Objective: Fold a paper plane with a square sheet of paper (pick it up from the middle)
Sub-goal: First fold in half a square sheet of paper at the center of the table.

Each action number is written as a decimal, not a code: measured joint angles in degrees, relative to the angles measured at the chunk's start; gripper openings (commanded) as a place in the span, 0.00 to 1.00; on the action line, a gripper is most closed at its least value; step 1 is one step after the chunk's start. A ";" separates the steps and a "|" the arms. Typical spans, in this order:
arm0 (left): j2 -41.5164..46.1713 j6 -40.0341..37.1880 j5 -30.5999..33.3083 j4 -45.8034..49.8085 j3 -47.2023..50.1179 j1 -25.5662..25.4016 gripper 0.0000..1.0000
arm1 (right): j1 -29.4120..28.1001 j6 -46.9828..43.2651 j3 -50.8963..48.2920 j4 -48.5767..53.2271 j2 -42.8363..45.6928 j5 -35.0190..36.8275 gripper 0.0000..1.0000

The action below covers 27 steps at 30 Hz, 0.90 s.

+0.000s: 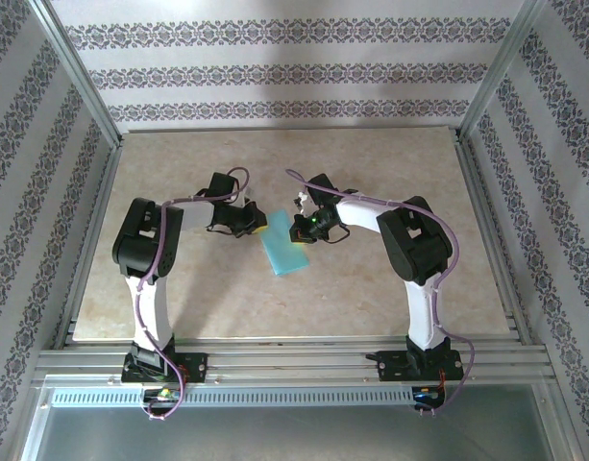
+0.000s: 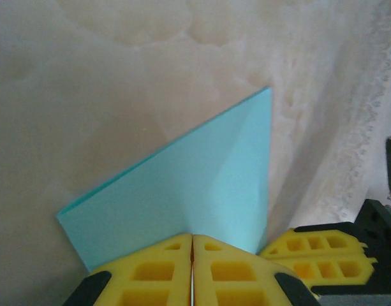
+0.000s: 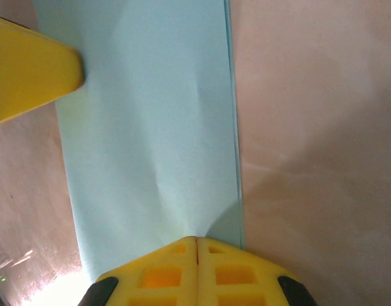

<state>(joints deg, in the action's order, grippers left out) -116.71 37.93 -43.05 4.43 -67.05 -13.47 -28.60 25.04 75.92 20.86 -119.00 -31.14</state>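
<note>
Left wrist view, bottom edge: the left gripper [image 2: 192,245] is clenched, apparently pressing on the folded square sheet of paper [image 2: 201,185], which spreads mid-frame over the table [image 2: 87,95]. Likewise the right gripper [image 3: 196,248] presses on the sheet near its edge.

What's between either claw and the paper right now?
Nothing visible. The left claw and the right claw are each already shut on top of the folded paper, pressing on it near opposite sides, with the fingers directly on the sheet.
</note>
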 measured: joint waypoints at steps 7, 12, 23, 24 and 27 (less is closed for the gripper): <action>-0.22 -0.48 0.24 0.31 -0.09 -0.07 0.10 | 0.02 0.42 0.09 0.15 0.04 -0.39 0.06; -0.20 -1.75 0.46 0.72 -0.09 -0.09 0.10 | -0.04 2.21 0.09 1.42 1.22 -0.85 0.07; -0.17 -2.62 0.50 0.81 -0.09 -0.09 0.10 | -8.28 12.85 -1.53 -4.42 8.92 0.94 0.03; -0.17 -2.62 0.57 0.81 -0.09 -0.09 0.10 | -9.35 14.21 -2.08 -4.94 8.79 1.49 0.02; -0.17 -2.60 0.68 0.85 -0.09 -0.09 0.10 | -11.87 17.68 -3.19 -6.86 8.24 2.91 0.01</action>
<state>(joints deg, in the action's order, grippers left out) -116.88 35.33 -42.37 5.28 -67.13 -13.56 -40.47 42.72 72.73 14.00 -110.76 -28.23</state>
